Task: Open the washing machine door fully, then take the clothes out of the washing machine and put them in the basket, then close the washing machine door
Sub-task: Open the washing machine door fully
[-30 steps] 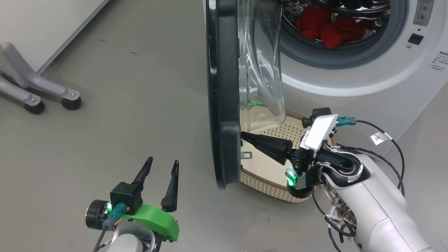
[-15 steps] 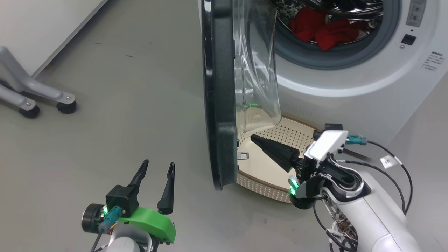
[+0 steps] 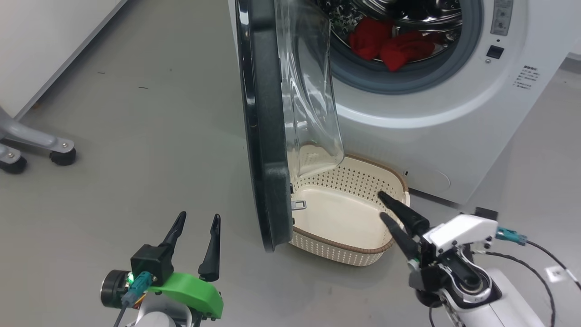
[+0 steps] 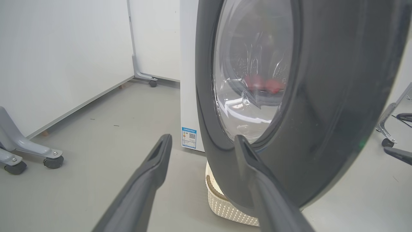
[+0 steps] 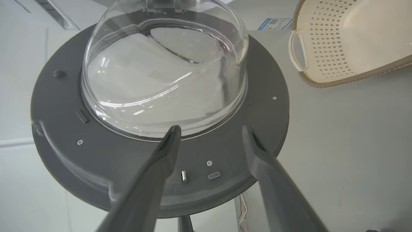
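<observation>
Standing ajar, washing machine door (image 3: 265,136) faces right gripper (image 3: 381,205), jaws apart.

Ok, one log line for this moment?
door: open, over basket | clothes: in drum | basket: empty | left gripper: open, empty | right gripper: open, clear of door

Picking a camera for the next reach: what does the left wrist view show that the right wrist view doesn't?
Left wrist view: the washing machine door's outer face, red clothes blurred through its glass. Right wrist view: the door's inner face with its metal latch, the basket's white handle. Both: the door and the basket.
</observation>
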You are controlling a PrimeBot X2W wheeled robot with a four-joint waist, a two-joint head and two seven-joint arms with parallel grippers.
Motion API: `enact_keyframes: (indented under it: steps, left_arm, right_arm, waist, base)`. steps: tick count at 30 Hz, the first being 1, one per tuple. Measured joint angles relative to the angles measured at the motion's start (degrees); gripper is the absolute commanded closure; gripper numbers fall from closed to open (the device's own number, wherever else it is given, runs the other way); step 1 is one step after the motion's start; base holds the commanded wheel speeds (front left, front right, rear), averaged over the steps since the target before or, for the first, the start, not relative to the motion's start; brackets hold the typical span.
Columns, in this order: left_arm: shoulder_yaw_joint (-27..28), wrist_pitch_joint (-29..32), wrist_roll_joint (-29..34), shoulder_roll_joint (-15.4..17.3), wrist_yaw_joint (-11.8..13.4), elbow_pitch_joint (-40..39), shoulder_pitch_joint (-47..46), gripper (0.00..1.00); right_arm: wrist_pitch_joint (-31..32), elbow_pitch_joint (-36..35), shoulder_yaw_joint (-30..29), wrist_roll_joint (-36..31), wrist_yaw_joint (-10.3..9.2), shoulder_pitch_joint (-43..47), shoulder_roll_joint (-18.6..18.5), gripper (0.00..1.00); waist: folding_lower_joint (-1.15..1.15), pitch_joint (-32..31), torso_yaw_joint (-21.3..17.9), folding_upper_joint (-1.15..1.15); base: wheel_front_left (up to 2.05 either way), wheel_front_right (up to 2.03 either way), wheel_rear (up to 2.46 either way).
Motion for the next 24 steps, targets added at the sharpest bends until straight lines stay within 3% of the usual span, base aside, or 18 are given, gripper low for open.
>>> enact_keyframes:
  steps: [9,18,21,24]
  left_arm:
    - [0.4,0.2,0.0,0.5,0.2,-0.3,0.3,0.0]
    - [0.5,0.5,0.0,0.6,0.4,-0.6,0.3,0.0]
    - [0.7,0.5,0.0,0.6,0.5,-0.7,0.3,0.0]
    - [0.9,0.7,0.0,0.7,0.5,-0.7,0.3,0.0]
  right_arm:
    - [-11.9,-2.2,-0.2,-14.1,0.0,3.8,-4.9,0.0]
    - [-28.5,-3.7,1.9,-37.0,-0.12,4.6,-12.4,0.0]
    - [-33.4,-3.9,3.0,-43.4,-2.29,4.6,-13.6,0.0]
    - [-33.5,-4.7,4.3,-50.0,-4.24,4.6,-14.9,0.0]
  waist:
    - [0.0,-0.2,-1.6,0.0]
    - [0.0,-0.2,-2.6,0.0]
    - [0.0,-0.2,-2.7,0.0]
    - [0.0,-0.3,-2.8,0.0]
  base:
    - [0.0,0.0,0.0]
    - [0.0,0.0,0.0]
    - [0.0,0.0,0.0]
    - [0.0,0.0,0.0]
